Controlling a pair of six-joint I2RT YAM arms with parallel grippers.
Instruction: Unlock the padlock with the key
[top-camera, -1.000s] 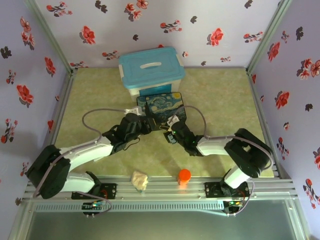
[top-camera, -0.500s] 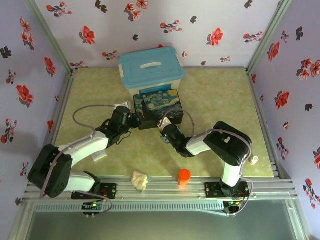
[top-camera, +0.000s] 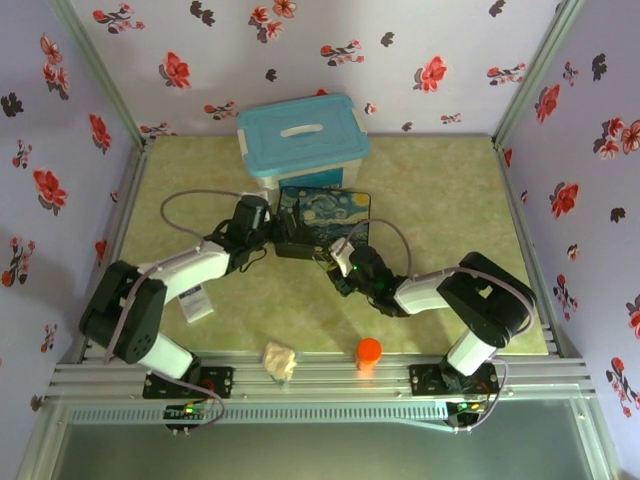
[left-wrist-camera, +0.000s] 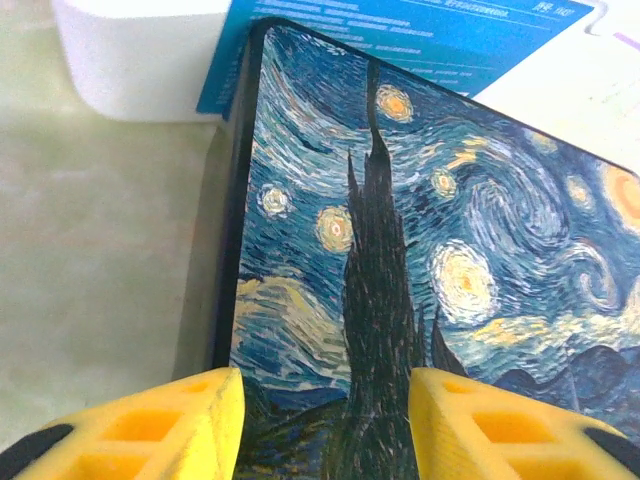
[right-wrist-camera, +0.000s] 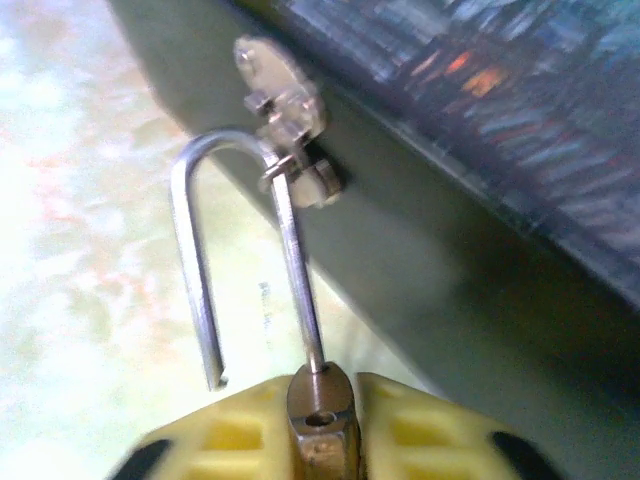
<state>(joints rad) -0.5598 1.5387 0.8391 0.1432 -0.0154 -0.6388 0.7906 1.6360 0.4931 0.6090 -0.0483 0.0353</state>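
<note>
Setting: floral-papered walls, green bench (top-camera: 460, 190).
Left pincer (left-wrist-camera: 322, 392): fingers apart over the tin box (left-wrist-camera: 450, 280) lid; I judge I am steadying it.
Right pincer (right-wrist-camera: 320, 390): clamped on the padlock (right-wrist-camera: 321, 425) body. Its shackle hangs through the hasp (right-wrist-camera: 285, 100), free leg out.
Change: the tin sits slightly further right than half a second ago.

The walls (top-camera: 330, 60) were light purple with red and dark flowers (top-camera: 432, 72). The table (top-camera: 440, 180) was pale green and bright. Grey metal posts (top-camera: 533, 75) stood in the corners. A metal rail (top-camera: 330, 385) ran along the front.
</note>
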